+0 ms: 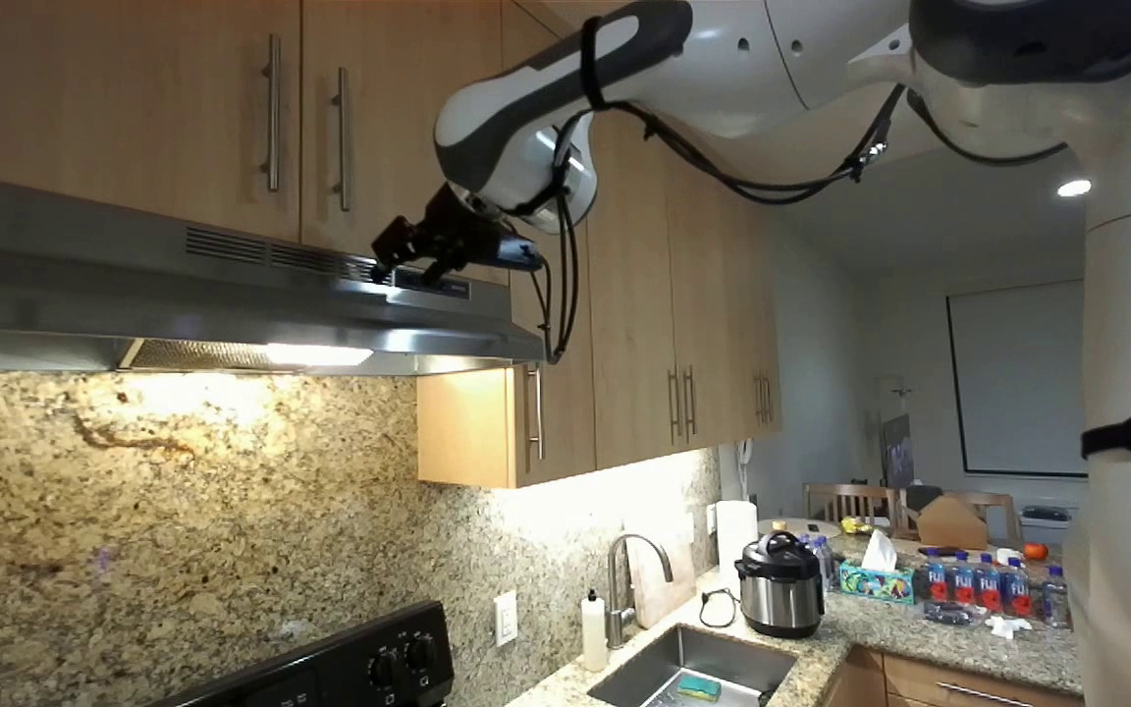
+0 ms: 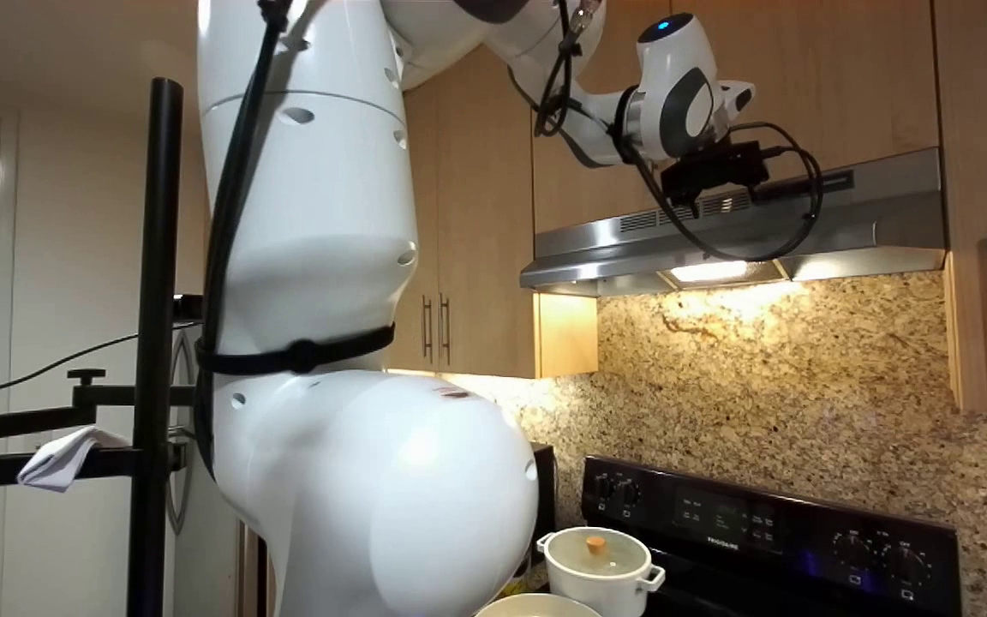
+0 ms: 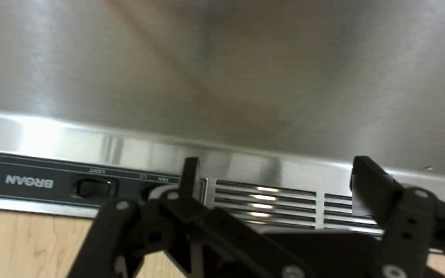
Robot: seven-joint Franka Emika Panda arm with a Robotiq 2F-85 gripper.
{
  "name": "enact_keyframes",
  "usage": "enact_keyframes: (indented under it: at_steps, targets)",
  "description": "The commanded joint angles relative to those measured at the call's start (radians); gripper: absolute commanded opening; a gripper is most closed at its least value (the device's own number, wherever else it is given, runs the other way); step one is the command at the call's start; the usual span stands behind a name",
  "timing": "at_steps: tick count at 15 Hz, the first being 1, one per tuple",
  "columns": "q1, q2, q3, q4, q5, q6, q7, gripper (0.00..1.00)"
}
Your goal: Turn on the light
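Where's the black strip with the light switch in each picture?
In an exterior view: the black strip is slightly left of centre, above halfway.
In an exterior view: the black strip is at the upper right.
In the wrist view: the black strip is at the lower left, its lettering upside down.
Shared landmark: the slotted vent beside it, on its left in both exterior views, on its right in the wrist view.

"Where's free room around your gripper (image 3: 278, 164)?"

"Between your parted fingers (image 3: 189, 179), before the vent slots (image 3: 263, 199). Past one finger the light switch (image 3: 93, 188) lies uncovered, though that finger hides part of the control panel (image 3: 63, 181)."

"And what's in your way?"

"The hood (image 1: 232, 295) ahead, cabinet doors (image 1: 408, 118) above, and your cable loop (image 2: 816, 193) hanging beside and below the gripper."
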Motion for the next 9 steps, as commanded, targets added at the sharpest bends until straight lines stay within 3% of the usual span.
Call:
enact_keyframes:
  at_steps: [1,3,6,9]
  targets:
    - [-0.048,-0.151,0.043,-0.199,-0.125,0.101,0.137,1.00]
    - [-0.069,-0.211,0.056,-0.271,-0.179,0.147,0.197,1.00]
    - [-0.078,-0.296,0.065,-0.357,-0.220,0.104,0.214,1.00]
    - [-0.034,-0.369,0.046,-0.443,-0.197,0.045,0.182,1.00]
